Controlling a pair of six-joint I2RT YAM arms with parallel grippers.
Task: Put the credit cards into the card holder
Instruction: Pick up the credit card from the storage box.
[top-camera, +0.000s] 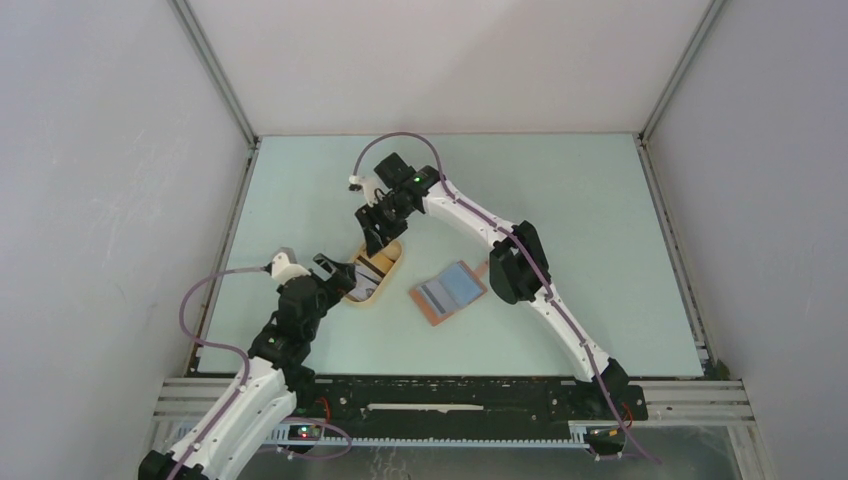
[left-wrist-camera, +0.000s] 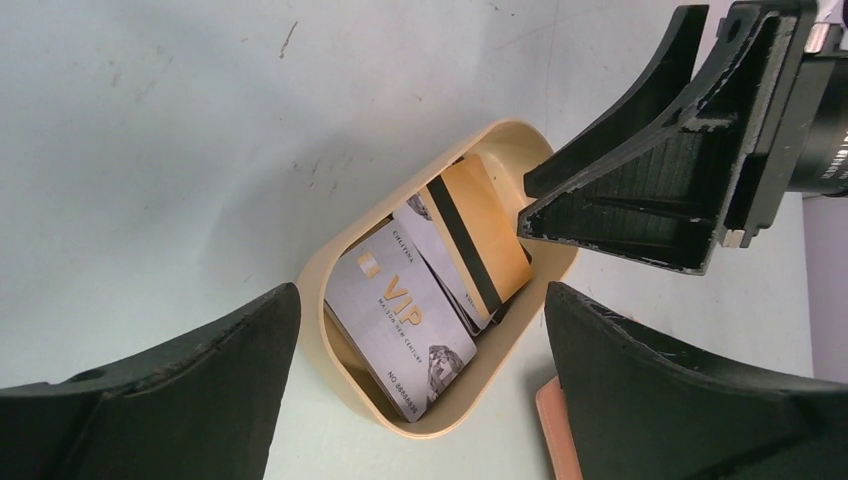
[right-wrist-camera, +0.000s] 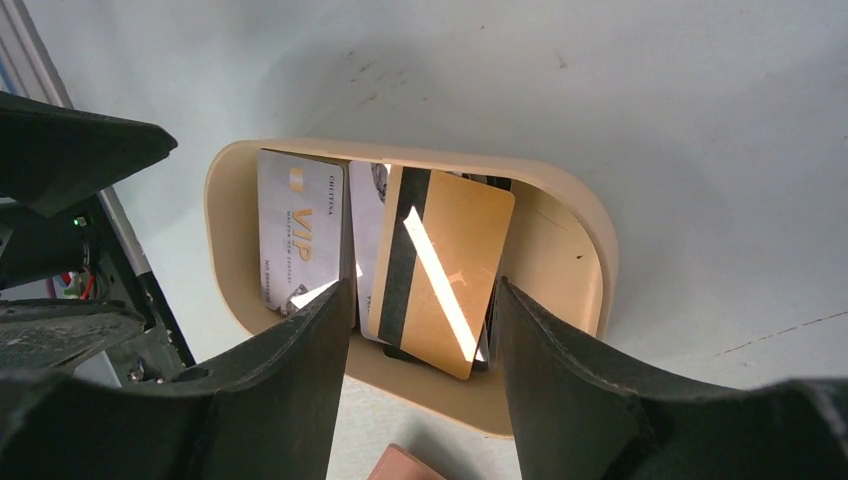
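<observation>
Nothing is stowed yet. The thin plastic credit cards lie in the pale tan oval tray, left of the open reddish-brown leather card holder on the desk. The right gripper straddles the gold card, its hold unclear; the left gripper gapes empty nearby.

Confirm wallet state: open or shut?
Open. In the top view the wallet lies spread flat on the table, grey-blue slots facing up, reddish-brown edge showing.

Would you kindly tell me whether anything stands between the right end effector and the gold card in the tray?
Nothing visible: the right end effector straddles the gold card, which lies topmost in the tray.
</observation>
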